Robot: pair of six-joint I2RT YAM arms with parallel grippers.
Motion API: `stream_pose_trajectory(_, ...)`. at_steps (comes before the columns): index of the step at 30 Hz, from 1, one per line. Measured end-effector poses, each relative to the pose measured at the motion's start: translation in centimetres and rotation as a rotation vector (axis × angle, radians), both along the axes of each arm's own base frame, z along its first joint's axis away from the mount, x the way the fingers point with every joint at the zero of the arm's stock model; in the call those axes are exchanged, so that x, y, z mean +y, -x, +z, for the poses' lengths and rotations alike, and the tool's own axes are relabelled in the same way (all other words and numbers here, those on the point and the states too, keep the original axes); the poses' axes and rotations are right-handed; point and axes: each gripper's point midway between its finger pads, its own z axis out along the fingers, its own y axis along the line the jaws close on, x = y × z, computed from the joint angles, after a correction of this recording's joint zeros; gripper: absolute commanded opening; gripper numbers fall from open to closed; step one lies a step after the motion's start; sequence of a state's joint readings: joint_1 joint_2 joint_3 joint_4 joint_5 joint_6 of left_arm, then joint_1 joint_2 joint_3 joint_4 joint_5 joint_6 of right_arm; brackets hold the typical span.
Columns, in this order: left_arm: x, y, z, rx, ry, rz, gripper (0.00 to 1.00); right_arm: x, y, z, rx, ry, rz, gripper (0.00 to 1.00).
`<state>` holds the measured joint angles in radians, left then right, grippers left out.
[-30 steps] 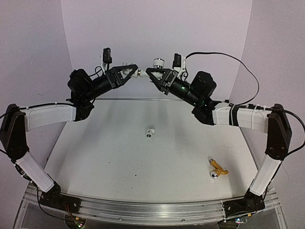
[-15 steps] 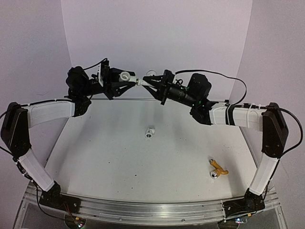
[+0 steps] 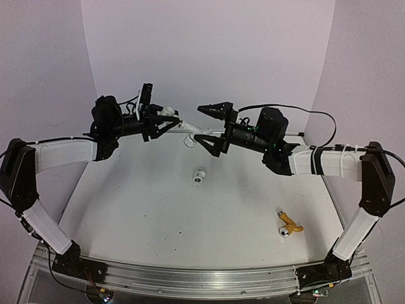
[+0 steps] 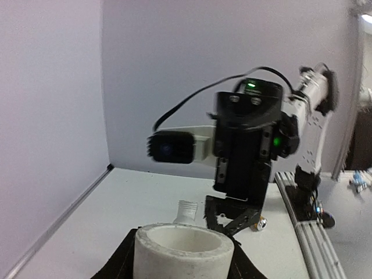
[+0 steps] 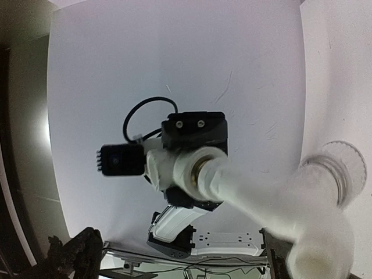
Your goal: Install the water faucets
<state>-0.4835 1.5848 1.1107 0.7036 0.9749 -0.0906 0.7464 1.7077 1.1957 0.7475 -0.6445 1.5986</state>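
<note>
Fig. Faucets: two.
(a) white faucet (image 3: 189,132): held in air over far side of worktop (image 3: 126,209), one end joined to white pipe fitting (image 4: 183,251).
(b) yellow-gold faucet (image 3: 289,224): lying on worktop, near-right, well apart from (a).

Fittings: two. First clamped in left pincer (image 3: 168,118), jaws closed on it. The second fitting (image 3: 200,175) lies loose at mid-worktop.

Pincers: two. I read right pincer (image 3: 201,123) as spread wide, gripping nothing, tips either side of white faucet's free end. In right wrist view, faucet close and blurred.
</note>
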Motion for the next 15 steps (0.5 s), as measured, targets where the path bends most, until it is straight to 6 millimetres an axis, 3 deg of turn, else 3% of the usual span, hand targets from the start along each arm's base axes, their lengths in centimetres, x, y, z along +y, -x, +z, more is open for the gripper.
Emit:
stream_pose_trajectory(3,1.0,-1.3,0.5,0.155,0.043,0.114,0.00,-1.2,0.4,0.0,-0.030,0.003,-0.015,0.98)
stream_pose_trajectory(8,3.4,-2.8,4.4,0.463,0.236,0.239,0.00,-2.3,1.7,-2.6,-0.157,0.092,-0.003,0.98)
stream_pose_trajectory(12,3.6,-4.0,5.4,0.773,0.304,0.226,0.00,-2.5,2.8,-4.7,-0.500,0.317,0.011,0.98)
stream_pose_trajectory(15,3.0,-4.3,4.8,1.042,0.313,0.174,0.00,-3.6,3.4,-3.7,-0.997,0.539,-0.048,0.98)
